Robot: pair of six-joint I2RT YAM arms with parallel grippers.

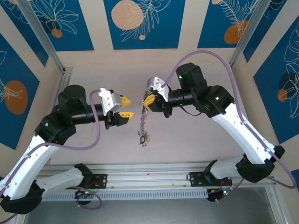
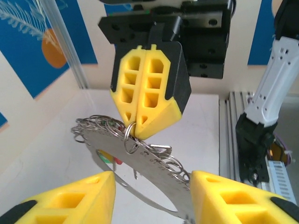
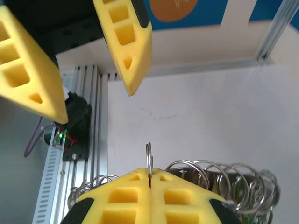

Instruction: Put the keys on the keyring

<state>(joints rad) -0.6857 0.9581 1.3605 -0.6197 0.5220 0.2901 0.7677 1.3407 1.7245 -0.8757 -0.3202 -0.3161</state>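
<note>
The keyring hangs edge-on over the middle of the table, with the coloured keys bunched at its lower end. My right gripper is shut on it from the right. In the left wrist view the right gripper pinches a small split ring threaded on the flat grey keyring; red, green and yellow keys show behind the band. My left gripper stands open, its yellow fingers short of the band. In the right wrist view, the right gripper holds the split ring upright, and the left gripper is open beyond it.
The pale table is bounded by an aluminium rail at the near edge and frame posts at the back corners. More split rings fan out beside the right fingers. The right arm's base stands by the rail.
</note>
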